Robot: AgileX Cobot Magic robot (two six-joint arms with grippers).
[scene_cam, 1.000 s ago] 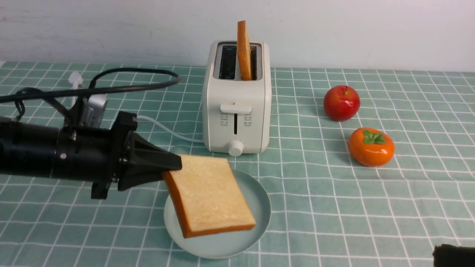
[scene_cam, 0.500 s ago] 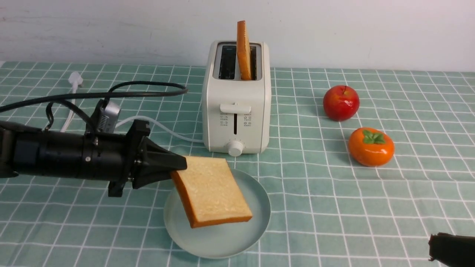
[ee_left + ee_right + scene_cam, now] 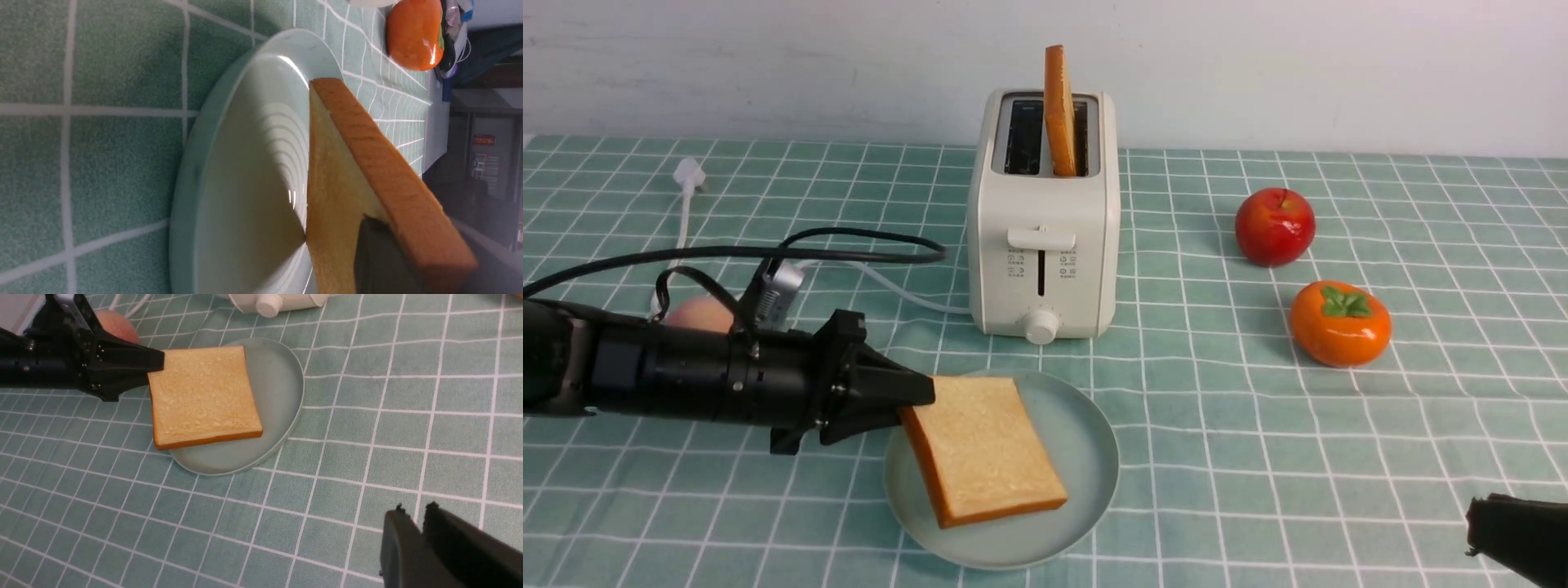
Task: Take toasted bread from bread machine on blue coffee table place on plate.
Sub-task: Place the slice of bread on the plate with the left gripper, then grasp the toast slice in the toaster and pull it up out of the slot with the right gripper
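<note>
My left gripper (image 3: 913,402) is shut on one slice of toasted bread (image 3: 980,449) at its left edge and holds it low over the pale blue-green plate (image 3: 1086,441). The slice's far corner rests on or nearly on the plate (image 3: 245,163); its crust (image 3: 380,163) shows in the left wrist view. The right wrist view shows the same slice (image 3: 202,394) over the plate (image 3: 278,375). A second slice (image 3: 1058,110) stands upright in the right slot of the cream-white bread machine (image 3: 1044,245). My right gripper (image 3: 412,510) is slightly open and empty at the table's front right.
A red apple (image 3: 1274,226) and an orange persimmon (image 3: 1339,323) sit right of the toaster on the blue coffee table (image 3: 1258,457). A peach (image 3: 696,314) lies behind my left arm. The toaster's white cord (image 3: 890,286) and plug (image 3: 689,173) run left.
My left gripper has lowered and tilted the slice flatter, bringing it down onto the plate. The peach has come into view behind the arm. The right gripper barely moved.
</note>
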